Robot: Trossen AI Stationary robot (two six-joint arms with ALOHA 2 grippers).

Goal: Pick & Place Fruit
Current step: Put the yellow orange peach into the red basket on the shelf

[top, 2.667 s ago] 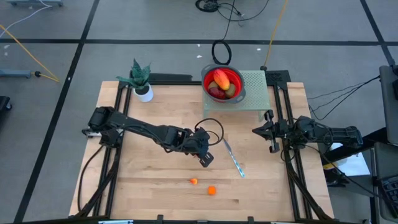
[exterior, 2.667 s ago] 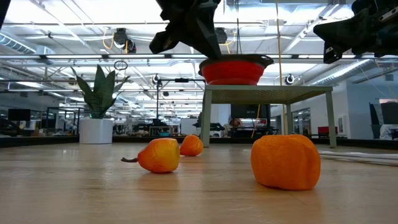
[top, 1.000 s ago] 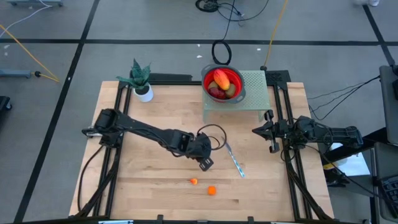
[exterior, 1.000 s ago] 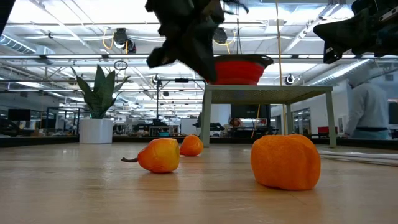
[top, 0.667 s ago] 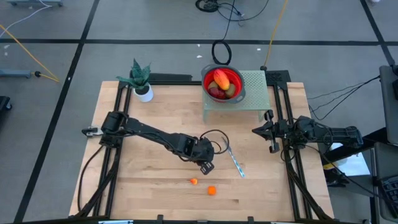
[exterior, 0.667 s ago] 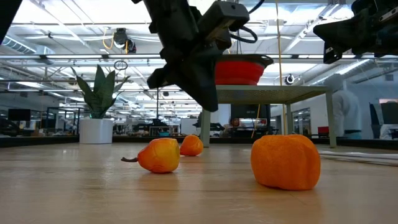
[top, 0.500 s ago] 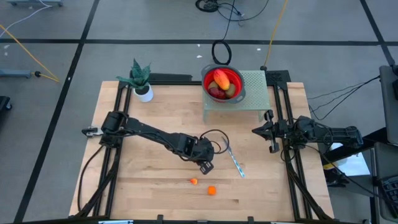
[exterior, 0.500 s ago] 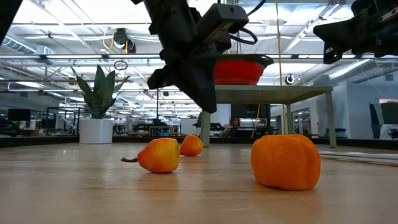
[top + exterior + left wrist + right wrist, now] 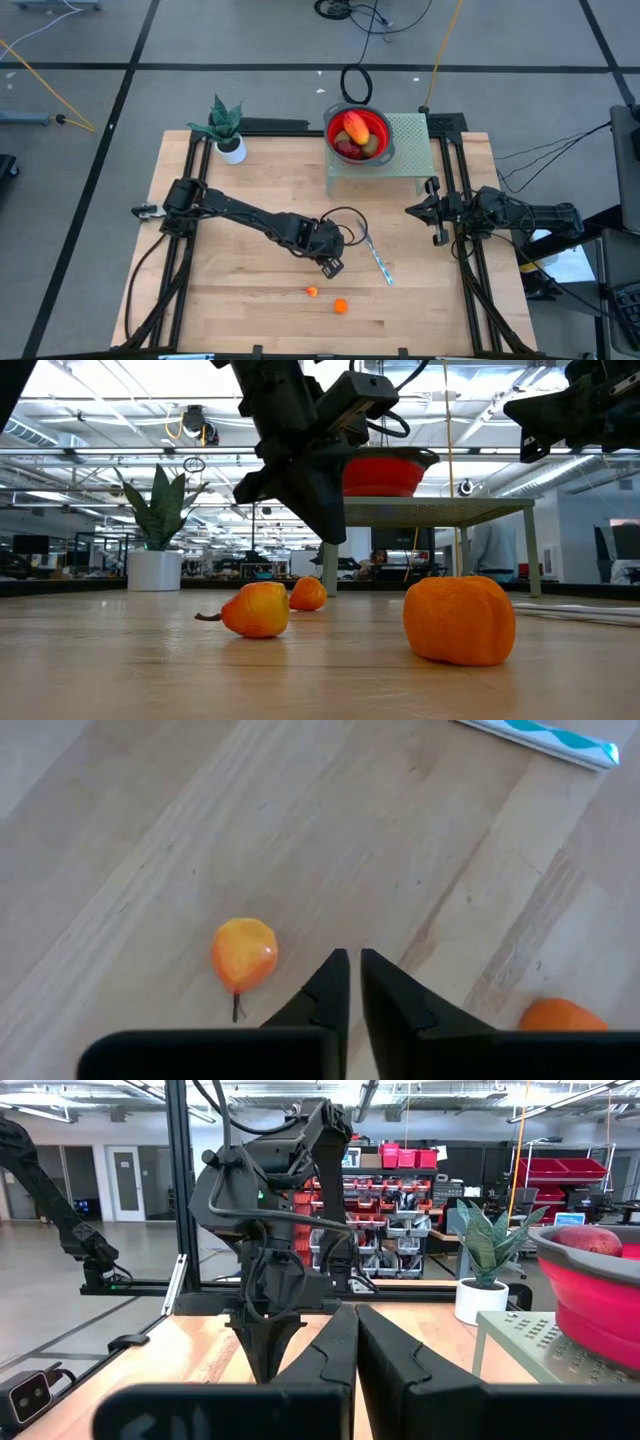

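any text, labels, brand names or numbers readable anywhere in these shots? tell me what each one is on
None can be read.
The knife carries only a teal wave pattern, no lettering.
The red bowl, the white plant pot and the left gripper show no markings.
The red bins and shelf items in the room behind, seen from the right wrist, are too small to tell.
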